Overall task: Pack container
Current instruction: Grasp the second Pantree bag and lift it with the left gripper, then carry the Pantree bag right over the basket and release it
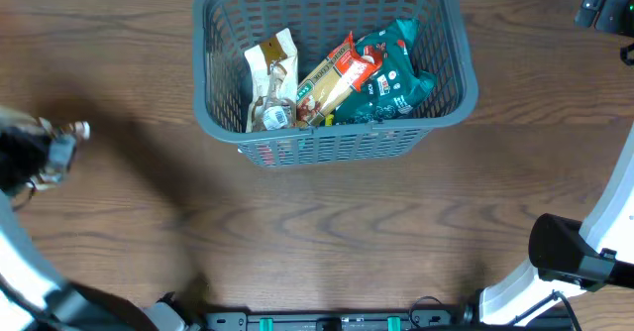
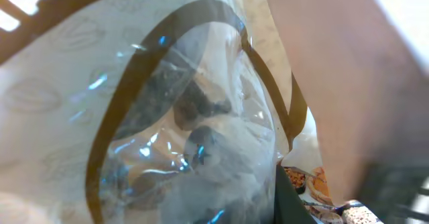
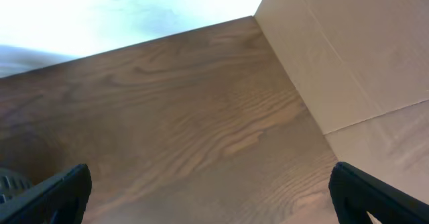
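Note:
The container point(image 1: 451, 44), a dark grey slotted basket, stands at the back middle of the table. Inside it lie a cream packet point(image 1: 272, 78), a red and yellow packet point(image 1: 339, 76) and a teal packet point(image 1: 394, 68). My left gripper point(image 1: 45, 153) is at the table's far left edge, blurred, well away from the basket. It is shut on a clear packet with brown trim point(image 2: 167, 117), which fills the left wrist view and hides the fingers. My right gripper point(image 3: 211, 187) is open over bare wood, its fingers point(image 3: 60, 192) wide apart with nothing between them.
A beige cardboard wall point(image 3: 348, 63) rises to the right of the right gripper. More printed snack packets point(image 2: 310, 184) show past the held packet. The right arm's body point(image 1: 565, 252) is at the front right. Dark wood table point(image 1: 327, 232) lies in front of the basket.

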You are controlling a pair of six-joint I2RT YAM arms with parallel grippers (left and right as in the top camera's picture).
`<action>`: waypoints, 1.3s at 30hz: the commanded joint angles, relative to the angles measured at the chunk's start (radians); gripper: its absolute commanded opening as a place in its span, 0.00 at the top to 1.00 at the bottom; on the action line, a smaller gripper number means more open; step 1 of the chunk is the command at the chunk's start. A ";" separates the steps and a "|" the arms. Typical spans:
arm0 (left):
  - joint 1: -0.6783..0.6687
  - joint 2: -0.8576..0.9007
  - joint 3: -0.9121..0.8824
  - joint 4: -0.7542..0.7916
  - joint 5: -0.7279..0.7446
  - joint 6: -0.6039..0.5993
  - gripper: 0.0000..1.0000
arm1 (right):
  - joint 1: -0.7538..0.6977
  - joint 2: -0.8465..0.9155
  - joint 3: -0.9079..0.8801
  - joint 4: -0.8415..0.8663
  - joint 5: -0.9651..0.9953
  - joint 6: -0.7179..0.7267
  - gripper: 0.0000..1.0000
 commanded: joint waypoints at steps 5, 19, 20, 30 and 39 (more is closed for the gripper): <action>-0.181 -0.114 0.208 -0.087 0.018 -0.050 0.94 | -0.007 -0.022 0.011 -0.002 0.013 0.014 0.01; -0.639 -0.124 0.394 0.032 0.019 -0.091 0.94 | -0.007 -0.022 0.011 -0.002 0.013 0.014 0.01; -0.660 -0.123 0.394 0.042 0.019 -0.091 0.94 | -0.007 -0.022 0.011 -0.002 0.013 0.014 0.01; -0.895 -0.077 0.394 0.129 0.019 -0.090 0.94 | -0.007 -0.022 0.011 -0.002 0.013 0.014 0.01; -1.046 0.053 0.394 0.197 0.070 -0.032 0.94 | -0.007 -0.022 0.011 -0.002 0.013 0.014 0.01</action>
